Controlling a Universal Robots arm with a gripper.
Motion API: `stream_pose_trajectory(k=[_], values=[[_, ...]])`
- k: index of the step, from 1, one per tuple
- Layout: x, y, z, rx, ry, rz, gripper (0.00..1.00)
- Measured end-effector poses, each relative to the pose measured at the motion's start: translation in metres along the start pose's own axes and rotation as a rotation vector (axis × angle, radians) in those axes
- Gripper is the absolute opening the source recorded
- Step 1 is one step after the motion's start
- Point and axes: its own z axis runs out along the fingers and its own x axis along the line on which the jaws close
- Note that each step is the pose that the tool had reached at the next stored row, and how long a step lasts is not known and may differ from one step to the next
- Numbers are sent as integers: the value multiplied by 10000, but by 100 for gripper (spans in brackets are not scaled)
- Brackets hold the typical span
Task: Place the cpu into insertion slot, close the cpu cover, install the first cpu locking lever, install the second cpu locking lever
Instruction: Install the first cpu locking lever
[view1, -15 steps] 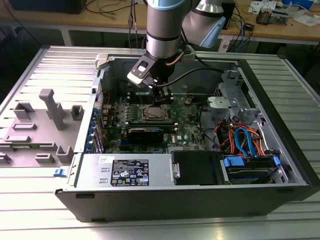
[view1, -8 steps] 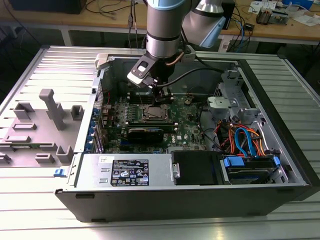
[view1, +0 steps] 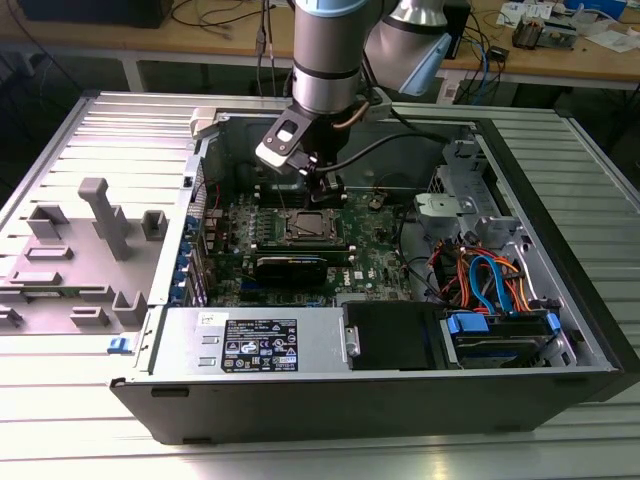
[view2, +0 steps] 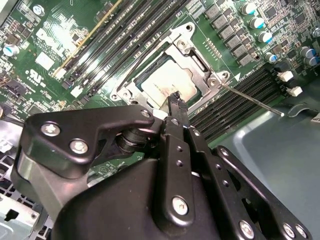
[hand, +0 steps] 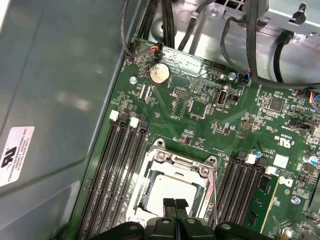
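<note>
Open computer case (view1: 330, 405) lies on its side on the ribbed metal worktop (view1: 300, 455). The arm (view1: 325, 60) reaches down into it over the green motherboard (hand: 200, 130).

The gripper (view1: 322, 188) is at the socket. In both wrist views its fingers are together with nothing between them, and the tips (hand: 174, 204) (view2: 176, 102) are over one edge of the cpu (hand: 172, 190) (contact or a small gap: cannot tell).

The cpu (view2: 165, 82), dull silver top up, sits flat inside the insertion slot (hand: 144, 192). The cpu cover (hand: 176, 164) lies down over the slot, and the chip shows through its window.

A locking lever (view2: 252, 100), a thin metal rod, runs from one socket corner out across the black memory slots (hand: 117, 165). Whether it is latched, I cannot tell.

A coin cell battery (hand: 159, 74) sits on the board well apart from the socket. Grey plastic fixtures (view1: 105, 215) stand on the worktop at the exterior view's left.
</note>
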Motion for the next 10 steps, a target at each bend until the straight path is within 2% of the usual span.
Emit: stream_pose_trajectory(k=[10], values=[[0,0,-1,1,-1,-6,11]])
